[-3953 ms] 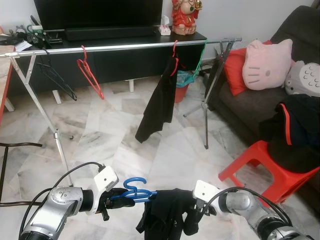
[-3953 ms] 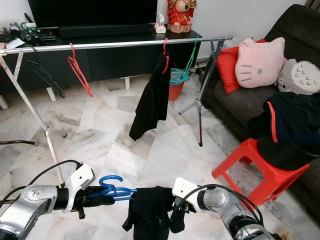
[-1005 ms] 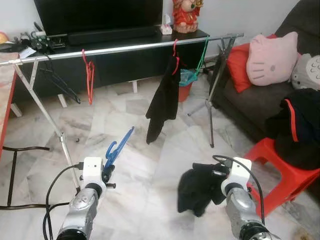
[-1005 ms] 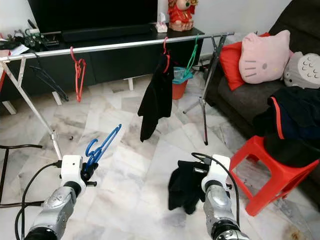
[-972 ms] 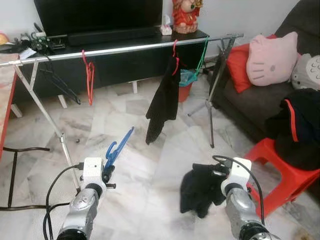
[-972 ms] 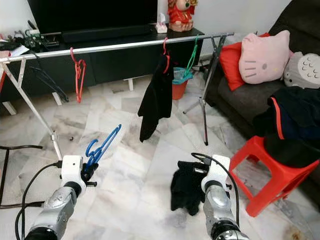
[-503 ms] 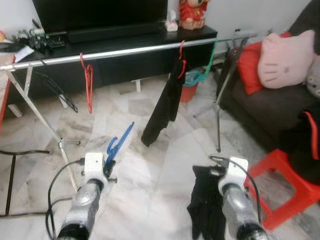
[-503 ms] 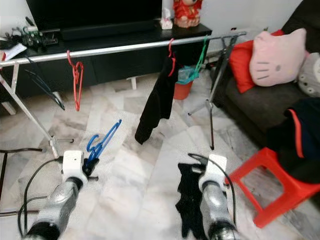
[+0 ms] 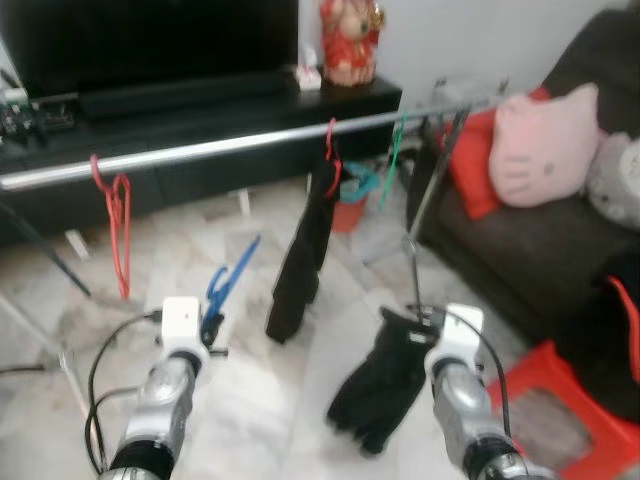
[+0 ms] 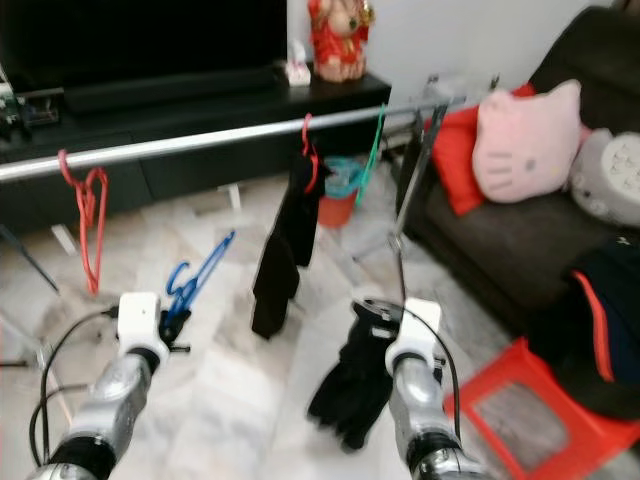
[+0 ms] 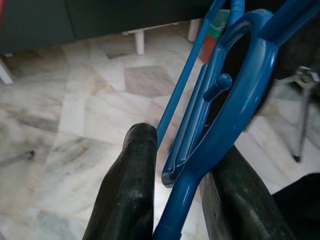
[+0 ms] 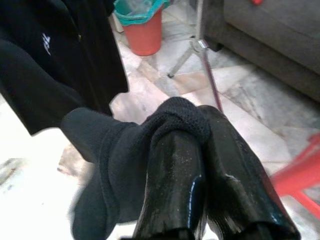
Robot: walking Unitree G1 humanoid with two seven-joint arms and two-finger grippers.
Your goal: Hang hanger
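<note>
stereo head views, with wrist close-ups. my left claw (image 9: 210, 330), at lower left of the frame, is clamped on the blue hanger (image 9: 228, 285); in the left wrist view its two black fingers (image 11: 131, 190) press against the hanger's neck (image 11: 200, 165) from either side. the hanger slants up and away from the claw toward the centre of the frame, well below the rail and touching nothing else. my right claw (image 10: 372, 322), at lower centre-right, is clamped on a black garment (image 10: 345, 385), which hangs in a loose bunch below it; the right wrist view shows the knit cloth (image 12: 150, 135) wrapped over the left finger's tip only. a silver clothes rail (image 9: 230, 145) crosses the upper half of the frame, blurred. on it, from left to right, hang a red hanger (image 9: 118, 225), a black garment on a red hook (image 9: 305, 250) and a green hanger (image 9: 393, 160). behind the rail stand a dark tv bench (image 9: 190, 95) and a red figurine (image 9: 349, 40). at right are a dark sofa (image 9: 520, 240) with a pink cat-face cushion (image 9: 545, 145), and at lower right a red stool (image 9: 565, 420) on the marble floor (image 9: 250, 420).
</note>
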